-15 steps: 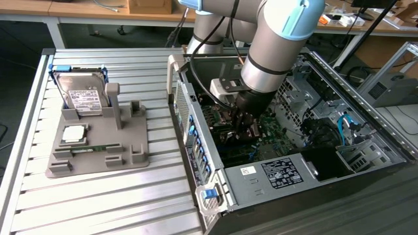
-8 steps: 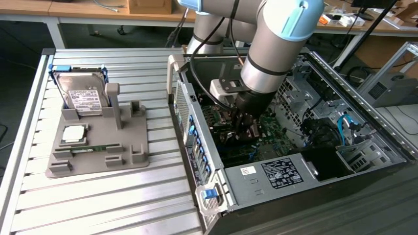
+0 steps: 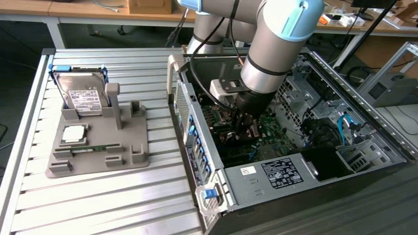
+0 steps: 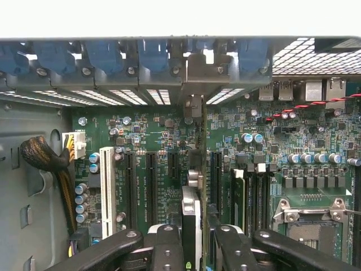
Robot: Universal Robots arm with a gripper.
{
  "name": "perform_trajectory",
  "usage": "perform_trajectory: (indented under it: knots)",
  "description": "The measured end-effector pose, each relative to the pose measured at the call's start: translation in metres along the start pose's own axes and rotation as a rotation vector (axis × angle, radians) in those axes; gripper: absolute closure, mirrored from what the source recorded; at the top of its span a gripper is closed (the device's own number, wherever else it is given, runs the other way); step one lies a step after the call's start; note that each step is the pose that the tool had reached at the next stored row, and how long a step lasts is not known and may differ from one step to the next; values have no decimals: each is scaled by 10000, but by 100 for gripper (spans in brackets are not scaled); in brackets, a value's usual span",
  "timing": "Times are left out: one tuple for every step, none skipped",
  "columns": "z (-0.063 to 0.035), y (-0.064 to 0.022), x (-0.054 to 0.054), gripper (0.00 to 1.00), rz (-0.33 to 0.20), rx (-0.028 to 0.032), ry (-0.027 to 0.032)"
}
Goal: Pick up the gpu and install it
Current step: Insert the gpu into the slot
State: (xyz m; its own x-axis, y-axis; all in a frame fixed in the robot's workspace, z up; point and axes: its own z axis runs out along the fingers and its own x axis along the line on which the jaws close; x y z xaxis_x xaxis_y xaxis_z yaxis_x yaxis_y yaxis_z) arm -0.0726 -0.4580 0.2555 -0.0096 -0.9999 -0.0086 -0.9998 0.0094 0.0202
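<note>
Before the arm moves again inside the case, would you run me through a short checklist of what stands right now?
1. gpu clamped edge-on in the gripper: ok.
2. Card's bracket standing at the rear slot opening: ok.
3. Card lined up over a dark expansion slot on the motherboard: cannot tell.
4. Card fully seated: cannot tell.
5. Yellow-and-black cable bundle apart from the card: ok.
6. Hard drive in the grey fixture outside the case: ok.

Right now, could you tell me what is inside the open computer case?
Inside the computer case lies a green motherboard with expansion slots. The tool holds the gpu edge-on above it. The arm covers part of the board.
</note>
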Motion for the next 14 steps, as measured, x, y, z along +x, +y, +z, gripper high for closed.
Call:
perform_trajectory:
  knots:
    - [2, 0, 0, 73, 1, 1, -6]
    - [2, 0, 0, 72, 0, 2, -3]
    - [1, 0, 0, 66, 0, 1, -1]
    - [0, 0, 0, 60, 1, 1, 0]
    - [-1, 0, 0, 60, 0, 0, 2]
    - [0, 0, 0, 54, 0, 0, 1]
    - [-1, 0, 0, 47, 0, 0, 2]
    - [-1, 0, 0, 47, 0, 0, 2]
    - [0, 0, 0, 47, 0, 1, 10]
    - [-3, -1, 0, 47, 1, 0, 35]
    - [-21, 0, 1, 47, 2, -3, 52]
    - [-41, 0, 0, 47, 3, 0, 48]
    - [-75, 1, 0, 47, 4, 1, 47]
    - [-108, 2, -1, 47, 4, 1, 48]
